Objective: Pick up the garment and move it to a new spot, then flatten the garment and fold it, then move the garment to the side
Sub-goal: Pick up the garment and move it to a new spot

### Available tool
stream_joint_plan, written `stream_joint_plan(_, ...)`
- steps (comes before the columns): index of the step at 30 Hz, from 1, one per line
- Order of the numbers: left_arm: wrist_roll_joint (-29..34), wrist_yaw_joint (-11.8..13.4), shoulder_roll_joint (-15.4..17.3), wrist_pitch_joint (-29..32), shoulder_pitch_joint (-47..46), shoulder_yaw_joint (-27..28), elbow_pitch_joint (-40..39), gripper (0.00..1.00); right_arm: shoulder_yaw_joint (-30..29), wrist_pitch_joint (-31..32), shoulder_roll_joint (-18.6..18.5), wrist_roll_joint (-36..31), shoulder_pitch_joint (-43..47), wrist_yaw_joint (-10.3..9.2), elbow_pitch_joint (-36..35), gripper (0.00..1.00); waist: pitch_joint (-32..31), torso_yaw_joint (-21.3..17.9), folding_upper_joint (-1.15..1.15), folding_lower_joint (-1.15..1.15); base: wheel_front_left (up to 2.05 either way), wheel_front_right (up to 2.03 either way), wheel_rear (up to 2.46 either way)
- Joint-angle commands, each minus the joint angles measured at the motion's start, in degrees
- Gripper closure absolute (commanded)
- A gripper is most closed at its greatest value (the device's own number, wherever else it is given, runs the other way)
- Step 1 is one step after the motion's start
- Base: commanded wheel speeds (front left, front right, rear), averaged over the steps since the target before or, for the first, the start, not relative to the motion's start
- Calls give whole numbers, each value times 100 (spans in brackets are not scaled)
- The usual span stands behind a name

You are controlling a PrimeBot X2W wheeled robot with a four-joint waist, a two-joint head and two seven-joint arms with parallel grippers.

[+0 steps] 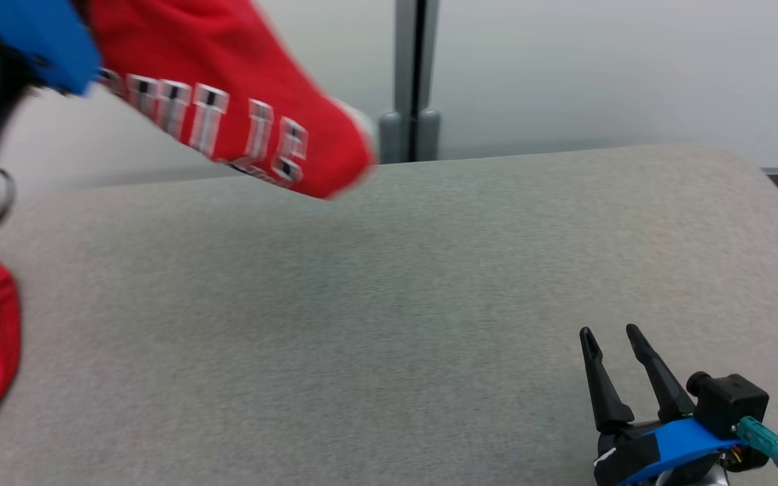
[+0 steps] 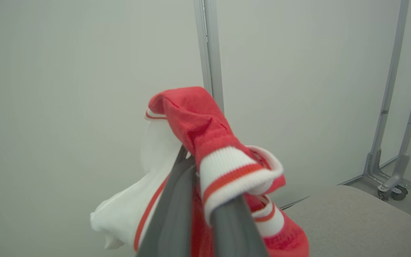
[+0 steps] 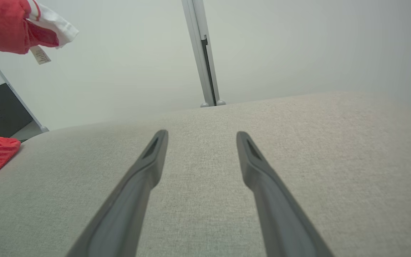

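The red knit garment with white ribbed trim and pale block lettering (image 1: 227, 101) hangs in the air at the far left of the head view, above the grey fabric-covered table (image 1: 389, 304). I judge the pick-up done, with placing, flattening, folding and moving aside all left. The right gripper (image 1: 609, 332) sits near right, well apart from it. In the left wrist view the left gripper (image 2: 196, 178) is clamped on the cloth, a striped cuff draped over its fingers (image 2: 177, 221). In the right wrist view the right gripper's fingers (image 3: 134, 192) stand wide apart, holding nothing, the garment high at far left
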Motion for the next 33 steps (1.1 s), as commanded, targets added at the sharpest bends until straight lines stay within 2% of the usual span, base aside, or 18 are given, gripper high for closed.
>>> stream_joint_plan(1, -71, -27, -141, 27, 154, -156, -119, 100, 8, 36, -26, -47, 45, 3, -10, 0, -166, -315, 0, 1, 0, 0, 0)
stream_joint_plan(6, -234, -61, -517, -37, 660, -711, -409, 100, 66, 94, -27, -68, 32, 3, -94, 0, -93, -778, 0, 1, 0, 0, 0)
stream_joint_plan(10, -200, -66, -726, -320, 1344, -1151, -327, 100, 71, 141, -27, -82, 33, 3, -157, 0, -1, -1087, 0, 1, 0, 0, 0)
stream_joint_plan(13, 72, -46, -763, -675, 1844, -1437, 14, 100, 57, 148, -24, -54, 25, 3, -208, 0, 64, -1224, 0, 1, 0, 0, 0)
stream_joint_plan(17, 340, 125, -1007, -1358, 2539, -1699, 831, 100, 44, 143, -26, -36, 39, 3, -223, 0, 113, -1275, 0, 1, 0, 0, 0)
stream_joint_plan(18, 441, 173, -1057, -1538, 2664, -1766, 1067, 86, 24, 141, -27, -33, 46, 3, -222, 0, 119, -1260, 0, 1, 0, 0, 0)
stream_joint_plan(19, 500, 207, -1122, -1711, 2770, -1826, 1303, 62, 3, 142, -25, -30, 51, 3, -214, 0, 120, -1234, 0, 1, 0, 0, 0)
stream_joint_plan(20, 569, 301, -1305, -2071, 2927, -1877, 1733, 0, -49, 155, -26, -37, 60, 3, -215, 0, 112, -1149, 0, 1, 0, 0, 0)
stream_joint_plan(23, 566, 395, -1571, -2488, 3051, -1902, 2267, 0, -120, 170, -26, -64, 82, 3, -246, 0, 75, -944, 0, 1, 0, 0, 0)
stream_joint_plan(27, 318, 349, -1812, -2805, 3155, -1776, 2624, 0, -184, 203, -26, -97, 136, 3, -264, 0, -29, -621, 0, 1, 0, 0, 0)
stream_joint_plan(33, 95, 346, -1774, -3064, 3254, -1542, 2487, 0, -310, 222, -27, -57, 255, 3, -265, 0, -192, -220, 0, 1, 0, 0, 0)
